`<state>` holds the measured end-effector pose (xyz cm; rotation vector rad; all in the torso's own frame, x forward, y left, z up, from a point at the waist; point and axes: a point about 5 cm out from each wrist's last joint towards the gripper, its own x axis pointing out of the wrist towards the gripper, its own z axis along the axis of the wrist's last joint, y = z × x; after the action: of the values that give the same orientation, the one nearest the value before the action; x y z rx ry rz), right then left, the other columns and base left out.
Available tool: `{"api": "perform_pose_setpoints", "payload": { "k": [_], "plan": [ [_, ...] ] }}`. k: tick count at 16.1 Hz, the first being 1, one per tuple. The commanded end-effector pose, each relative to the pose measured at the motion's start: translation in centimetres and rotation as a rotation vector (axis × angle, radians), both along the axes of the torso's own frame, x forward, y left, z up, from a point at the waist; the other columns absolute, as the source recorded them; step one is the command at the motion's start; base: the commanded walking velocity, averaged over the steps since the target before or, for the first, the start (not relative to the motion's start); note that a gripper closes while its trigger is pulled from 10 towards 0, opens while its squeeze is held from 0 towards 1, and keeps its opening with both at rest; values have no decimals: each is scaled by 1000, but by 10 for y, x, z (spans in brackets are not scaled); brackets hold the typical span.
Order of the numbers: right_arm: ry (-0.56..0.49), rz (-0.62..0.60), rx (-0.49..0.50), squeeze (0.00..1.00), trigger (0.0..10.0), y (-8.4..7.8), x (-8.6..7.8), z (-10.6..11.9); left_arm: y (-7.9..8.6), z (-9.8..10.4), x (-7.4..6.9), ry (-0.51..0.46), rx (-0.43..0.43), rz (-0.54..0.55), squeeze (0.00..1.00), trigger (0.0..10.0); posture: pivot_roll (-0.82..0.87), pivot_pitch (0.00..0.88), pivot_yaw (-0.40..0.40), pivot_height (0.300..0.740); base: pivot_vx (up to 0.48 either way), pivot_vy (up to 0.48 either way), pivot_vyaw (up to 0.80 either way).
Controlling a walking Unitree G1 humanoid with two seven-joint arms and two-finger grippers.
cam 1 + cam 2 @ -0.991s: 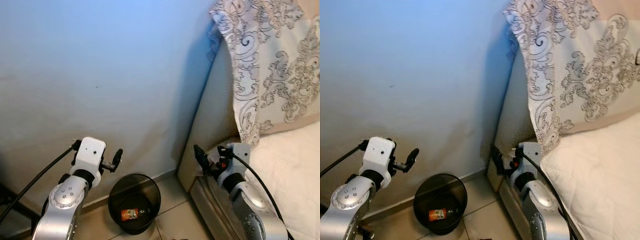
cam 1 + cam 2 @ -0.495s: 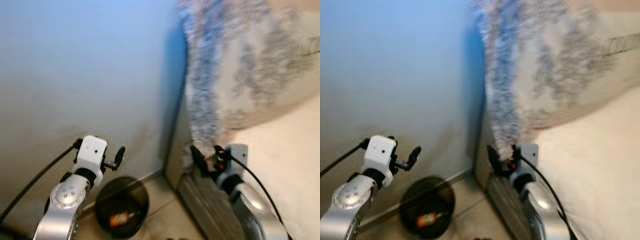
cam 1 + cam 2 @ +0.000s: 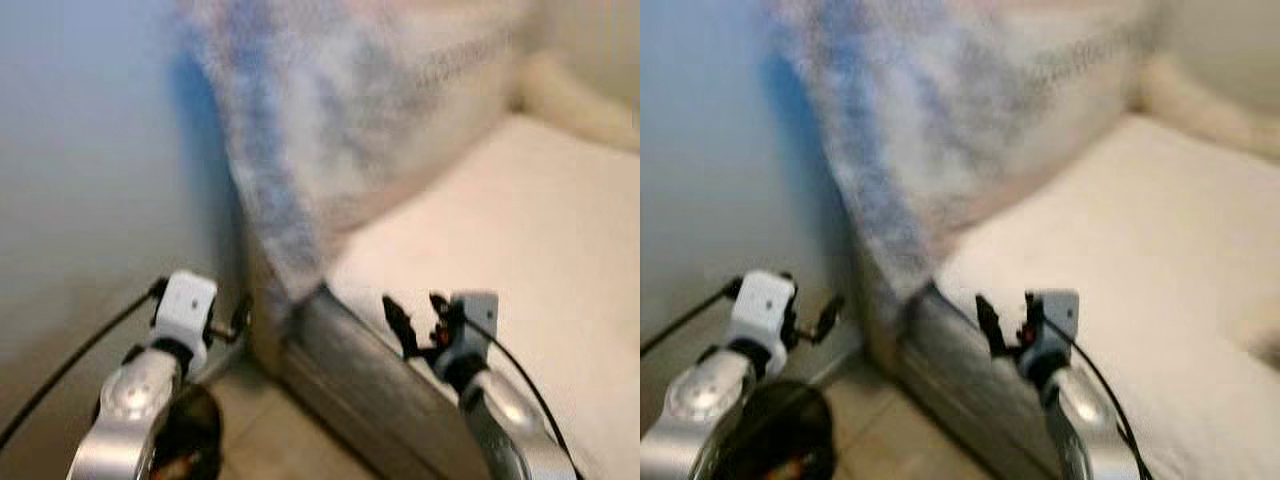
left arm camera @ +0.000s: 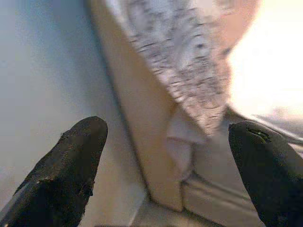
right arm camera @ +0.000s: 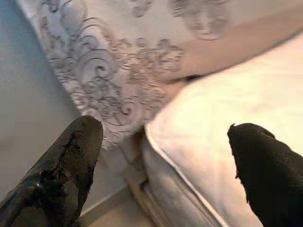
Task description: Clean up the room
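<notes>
The head views are blurred. A black waste bin (image 3: 190, 445) stands on the tiled floor at the lower left, partly behind my left arm, with an orange scrap showing faintly inside. My left gripper (image 3: 238, 315) is held up above the bin, near the bed's corner. Its wrist view shows it open (image 4: 165, 137) with nothing between the fingers. My right gripper (image 3: 415, 312) hovers over the edge of the white mattress (image 3: 500, 210). It is open too (image 5: 165, 137), facing the mattress corner.
A grey-patterned cloth (image 3: 330, 110) hangs over the bed's headboard (image 4: 128, 109), against a pale blue wall (image 3: 90, 150). The bed's grey side panel (image 3: 350, 370) runs diagonally between my arms. A strip of tiled floor (image 3: 270, 440) lies beside the bin.
The whole view has swung to the right: the bin slid to the lower left corner and the bed now takes up most of the picture. Both arms keep their pose.
</notes>
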<state>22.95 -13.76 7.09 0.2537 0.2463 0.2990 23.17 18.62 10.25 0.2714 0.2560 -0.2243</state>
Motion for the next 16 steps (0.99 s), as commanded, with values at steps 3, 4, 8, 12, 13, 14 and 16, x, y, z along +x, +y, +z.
{"api": "perform_pose_setpoints", "payload": {
  "k": [3,4,8,12,13,14,16],
  "plan": [
    [-17,-16,-5,1000,10000,0,1,3,2,2,0,-7,6,2,0,10000,111,0,-22,740,0,-334,-725],
    [1,-71,-22,1000,10000,-6,4,0,1,2,1,-7,4,6,0,10000,106,0,-22,740,0,-334,-725],
    [28,-206,-64,1000,10000,-21,14,-1,1,2,6,-16,-6,24,0,10000,99,0,-33,740,0,-333,-725],
    [25,-279,-80,1000,10000,-26,22,1,-2,2,10,-21,-18,33,0,10000,88,0,-28,740,0,-332,-725],
    [23,-271,-90,1000,10000,-24,23,1,-3,2,12,-24,-19,30,0,10000,87,0,-29,740,0,-334,-719],
    [21,-269,-93,1000,10000,-24,24,2,-3,3,13,-25,-20,30,0,10000,88,0,-31,740,0,-334,-719],
    [17,-284,-95,1000,10000,-25,28,4,-3,3,17,-34,-21,38,0,10000,91,0,-37,740,0,-332,-709]
  ]
}}
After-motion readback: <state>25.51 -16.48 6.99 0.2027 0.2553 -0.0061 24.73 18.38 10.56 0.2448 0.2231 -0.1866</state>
